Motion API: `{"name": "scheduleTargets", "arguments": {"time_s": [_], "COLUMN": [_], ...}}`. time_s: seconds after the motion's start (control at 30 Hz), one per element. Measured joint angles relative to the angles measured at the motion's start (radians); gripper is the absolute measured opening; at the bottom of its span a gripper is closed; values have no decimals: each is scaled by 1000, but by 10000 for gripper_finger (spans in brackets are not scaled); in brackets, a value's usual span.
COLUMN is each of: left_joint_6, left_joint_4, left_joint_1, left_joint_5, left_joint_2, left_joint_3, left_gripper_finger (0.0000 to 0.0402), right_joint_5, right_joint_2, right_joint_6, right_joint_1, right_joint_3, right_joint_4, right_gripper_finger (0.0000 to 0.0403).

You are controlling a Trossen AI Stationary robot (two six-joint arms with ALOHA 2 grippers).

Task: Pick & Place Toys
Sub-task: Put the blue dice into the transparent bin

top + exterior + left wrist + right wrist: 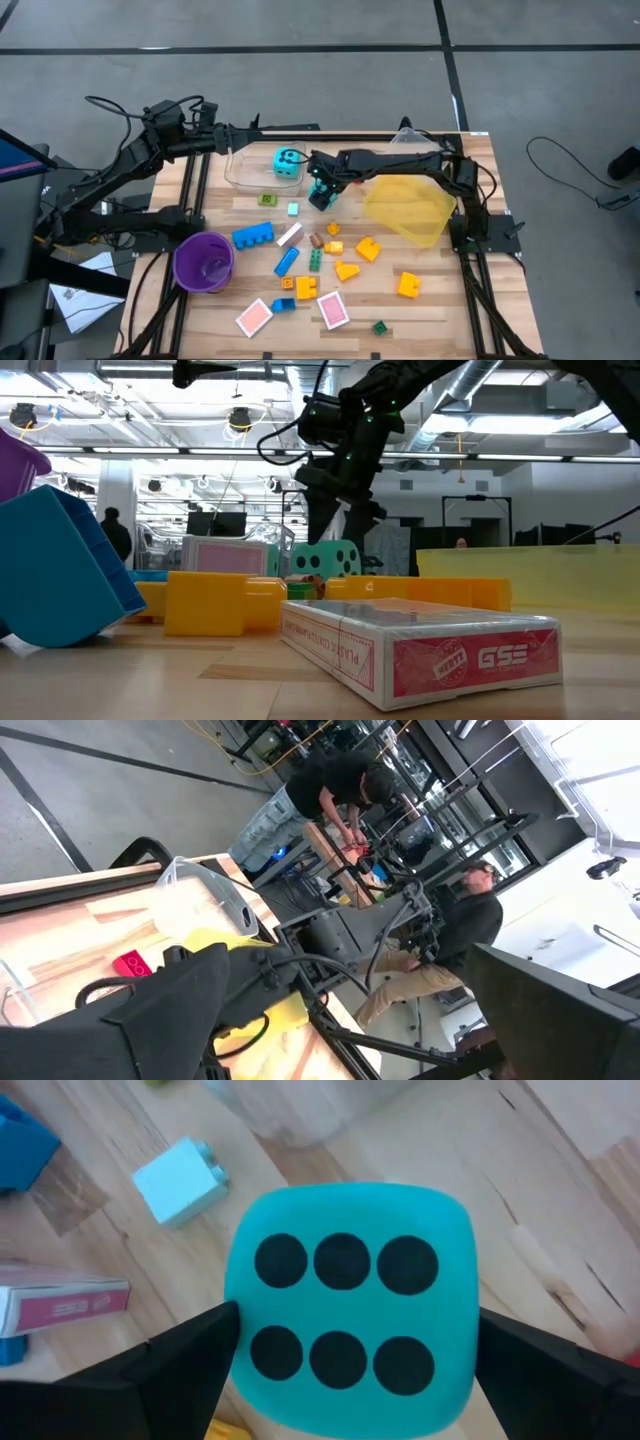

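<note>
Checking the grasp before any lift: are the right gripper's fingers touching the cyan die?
Cannot tell. In the right wrist view the right gripper straddles the cyan die, fingers at its sides, but no view shows contact or gap plainly.
</note>
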Motion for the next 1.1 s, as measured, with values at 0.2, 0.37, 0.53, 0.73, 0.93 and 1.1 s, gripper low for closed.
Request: {"name": "scheduleTargets", "arguments": {"time_s": [0.2, 0.37, 0.53, 0.73, 0.93, 1.1], "left_joint_6": [0, 0, 0, 0, 0, 0], "left_joint_4": [0, 0, 0, 0, 0, 0], "left_joint_1": [0, 0, 0, 0, 0, 0], "left_joint_5": [0, 0, 0, 0, 1, 1], "left_joint_2": [0, 0, 0, 0, 0, 0], "left_joint_3": [0, 0, 0, 0, 0, 0], "left_gripper_finger": [400, 400, 400, 400, 400, 400], "right_joint_5": [10, -34, -32, -64, -128, -175], "right_joint_2": [-8, -8, -10, -23, -25, -25], "right_joint_6": [3, 3, 20, 35, 67, 75], "right_joint_1": [-17, -37, -37, -31, -22, -14], "right_joint_3": [9, 10, 11, 11, 10, 10], "right_joint_4": [-9, -27, -35, -56, -66, -72], "right_gripper_finger": [367, 339, 291, 249, 207, 135]}}
